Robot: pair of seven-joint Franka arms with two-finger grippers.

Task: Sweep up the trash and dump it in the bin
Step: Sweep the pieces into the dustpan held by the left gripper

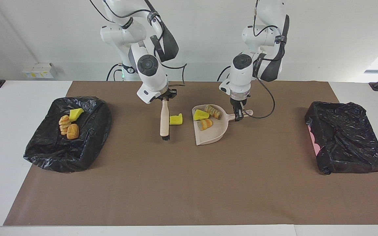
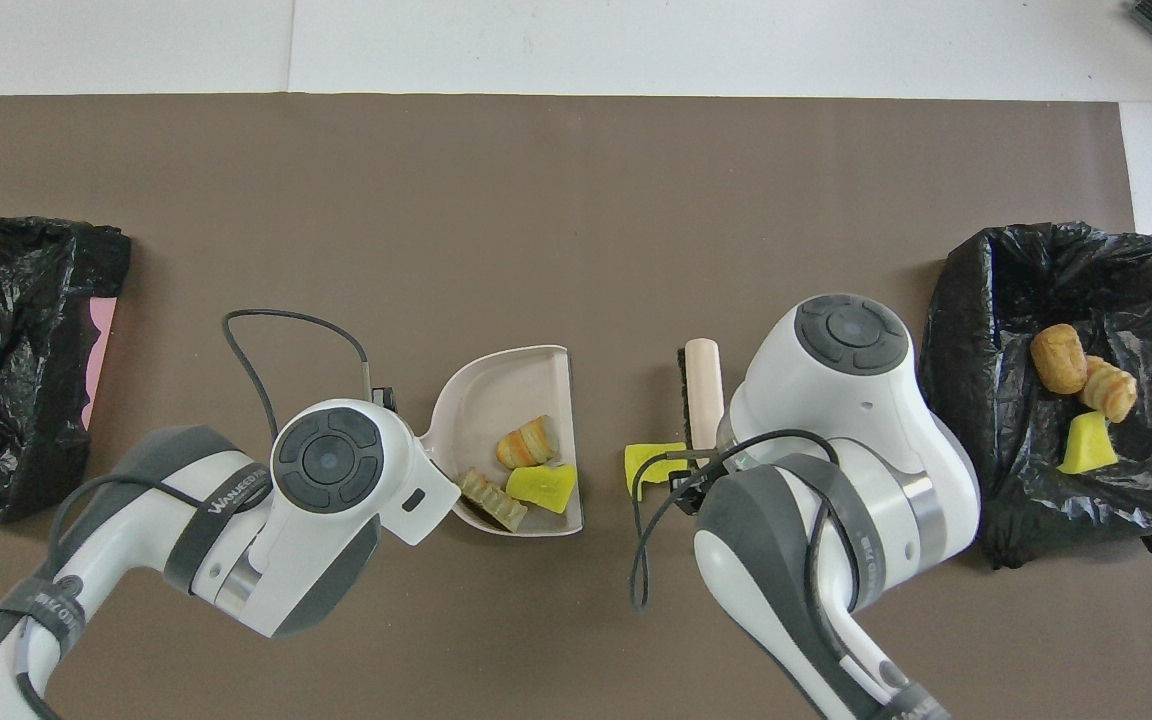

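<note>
- 2 black-lined bins (image 1: 67, 134) (image 1: 346, 141) are sitting at either end of a brown mat (image 1: 189, 183).
- Left gripper (image 1: 239, 114) is clamping the dustpan (image 1: 210, 131) handle; 3 trash pieces (image 1: 205, 118) are lying inside.
- Right gripper (image 1: 166, 97) is gripping the brush (image 1: 164, 122); 1 yellow chunk (image 1: 176, 119) is lying beside it.
- 3 pieces (image 1: 69, 125) are resting in the bin at the right arm's end.

High facing camera, steep overhead camera; shared brown mat (image 1: 189, 183).

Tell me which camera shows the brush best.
The facing view: the brush hangs from the right tool, handle and bristles plain. The overhead view shows only its farther end; the right arm covers the rest.
</note>
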